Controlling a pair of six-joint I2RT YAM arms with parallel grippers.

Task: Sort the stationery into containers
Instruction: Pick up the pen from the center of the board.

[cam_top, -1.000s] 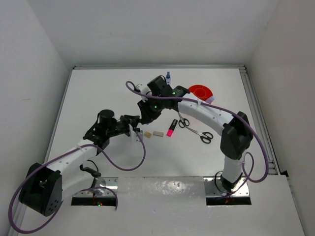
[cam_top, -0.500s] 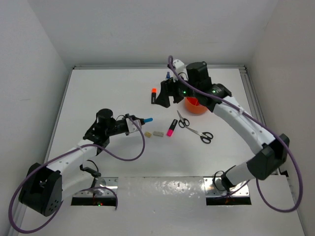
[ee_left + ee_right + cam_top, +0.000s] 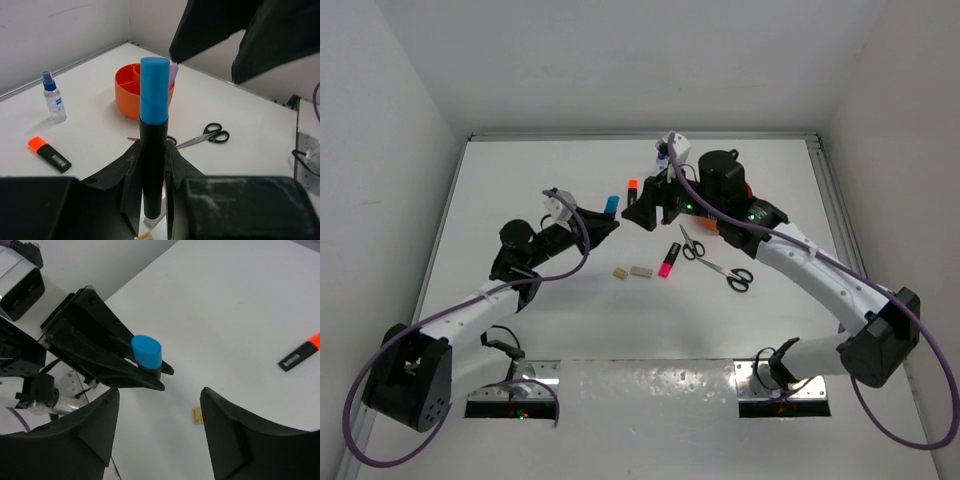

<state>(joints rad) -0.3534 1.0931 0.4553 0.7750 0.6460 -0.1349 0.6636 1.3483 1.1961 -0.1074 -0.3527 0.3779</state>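
Note:
My left gripper (image 3: 597, 222) (image 3: 152, 150) is shut on a black marker with a blue cap (image 3: 610, 205) (image 3: 154, 90) (image 3: 146, 351), held off the table. My right gripper (image 3: 640, 212) (image 3: 159, 395) stands open, facing the cap from just to its right, apart from it. The orange tub (image 3: 142, 90) holds a lilac marker (image 3: 173, 75); in the top view my right arm hides most of it. On the table lie an orange-capped marker (image 3: 633, 190) (image 3: 48, 152) (image 3: 300, 354), a pink-capped marker (image 3: 668, 258), two scissors (image 3: 690, 243) (image 3: 730, 272) and two small erasers (image 3: 619, 272) (image 3: 640, 270).
A small blue-capped spray bottle (image 3: 53, 97) stands at the back, left of the tub. White walls close the table at the back and sides. A metal rail (image 3: 845, 240) runs along the right edge.
My left gripper has lifted the blue-capped marker up and toward the back. My right gripper has opened, swung away and come back to face the marker's cap.

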